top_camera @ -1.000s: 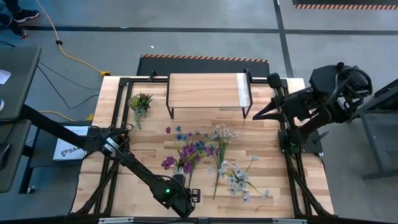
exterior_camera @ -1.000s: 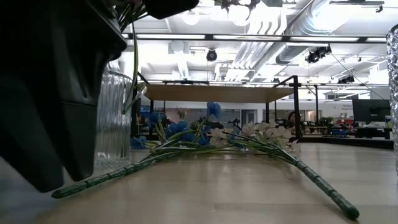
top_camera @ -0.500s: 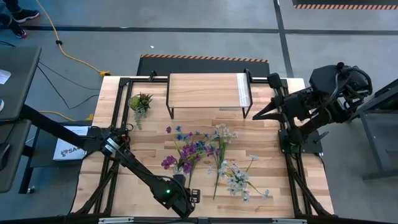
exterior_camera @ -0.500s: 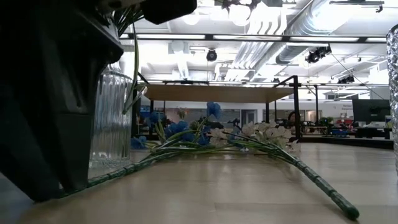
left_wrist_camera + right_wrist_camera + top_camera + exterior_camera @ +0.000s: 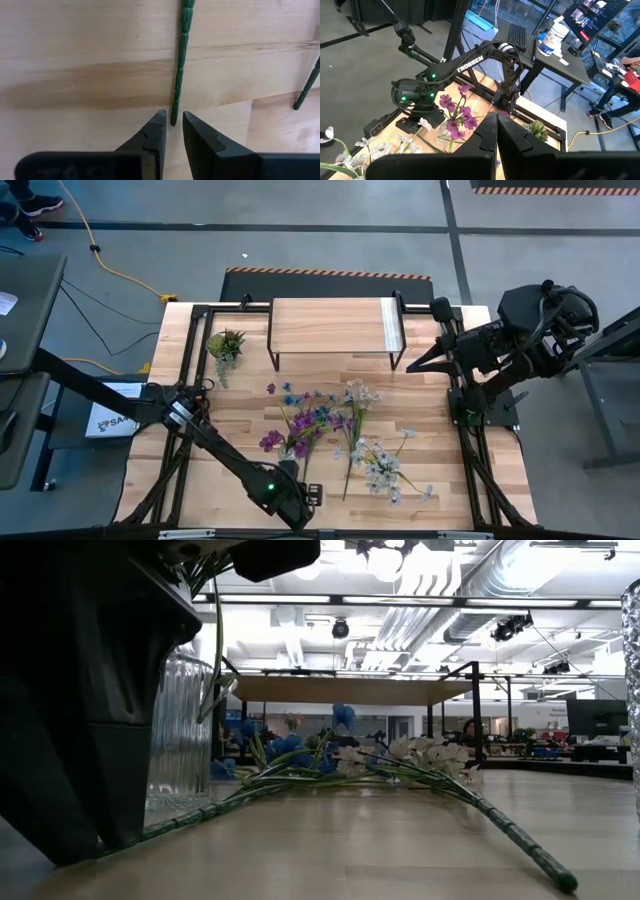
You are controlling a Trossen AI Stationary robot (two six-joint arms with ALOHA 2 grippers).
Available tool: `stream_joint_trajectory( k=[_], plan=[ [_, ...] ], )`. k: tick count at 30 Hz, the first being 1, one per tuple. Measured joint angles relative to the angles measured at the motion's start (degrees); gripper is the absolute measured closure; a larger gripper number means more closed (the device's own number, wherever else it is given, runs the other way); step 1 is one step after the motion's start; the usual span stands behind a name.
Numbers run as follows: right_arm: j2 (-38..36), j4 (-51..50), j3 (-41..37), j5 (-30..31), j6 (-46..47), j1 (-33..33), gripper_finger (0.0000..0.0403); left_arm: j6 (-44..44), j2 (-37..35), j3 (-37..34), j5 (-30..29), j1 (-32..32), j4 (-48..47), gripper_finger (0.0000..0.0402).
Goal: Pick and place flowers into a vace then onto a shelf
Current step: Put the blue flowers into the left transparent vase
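The left gripper [image 5: 171,125] hangs low over the table [image 5: 420,395] near its front edge, its fingers [image 5: 156,131] parted only a crack with the tip of a green stem [image 5: 179,70] lying just at that gap, not clearly pinched. Close beside it a ribbed glass vase [image 5: 182,730] holds the purple flowers [image 5: 295,428], while the blue flowers [image 5: 310,402] and white flowers [image 5: 378,465] lie flat on the boards in front of the bare shelf [image 5: 333,326]. The right gripper [image 5: 496,134] waits raised off the table's right side, fingers pressed together on nothing.
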Motion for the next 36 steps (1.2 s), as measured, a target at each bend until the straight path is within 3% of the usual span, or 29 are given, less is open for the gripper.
stream_joint_trajectory(
  k=[21,31,36],
  plan=[
    [0.0,0.0,0.0,0.0,-0.7,0.0,0.0403,1.6,0.0,0.0,3.0,0.8,-0.6,0.0304],
    [0.0,0.0,0.0,0.0,-0.7,0.0,0.0403,1.6,0.0,0.0,2.6,0.8,-0.5,0.0374],
    [0.0,0.0,0.0,0.0,-0.6,0.0,0.0403,1.5,0.0,0.0,2.5,0.8,-0.3,0.0369]
  ],
)
